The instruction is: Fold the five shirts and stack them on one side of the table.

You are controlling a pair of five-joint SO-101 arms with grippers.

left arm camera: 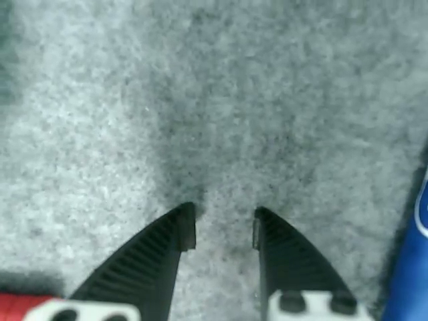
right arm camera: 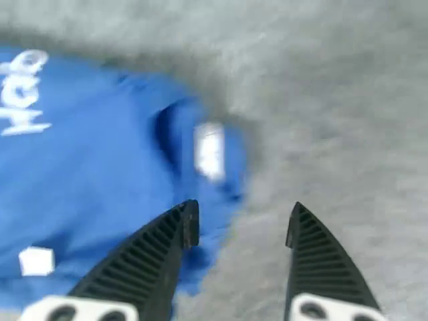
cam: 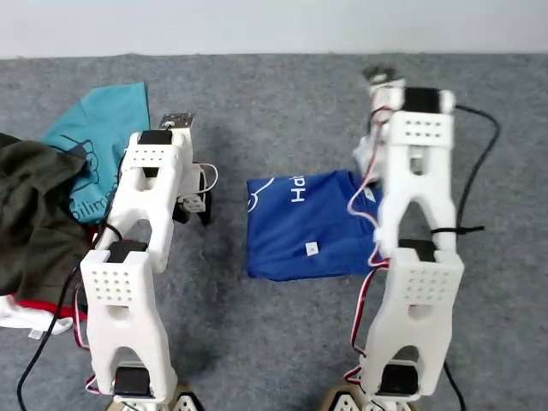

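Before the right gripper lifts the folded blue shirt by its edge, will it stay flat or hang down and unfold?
It will probably hang down: the blue shirt is thin cloth in soft folded layers. Lifted by one edge, the layers may slide apart. Lying so flat, it looks light.

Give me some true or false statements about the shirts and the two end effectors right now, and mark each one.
1. The blue shirt lies apart from the other shirts. True.
2. The left end effector is shut on the teal shirt. False: it is open over bare table.
3. The right end effector is open at the blue shirt's edge. True.
4. The dark olive shirt covers the blue shirt. False: it overlaps the teal shirt at the table's left side.
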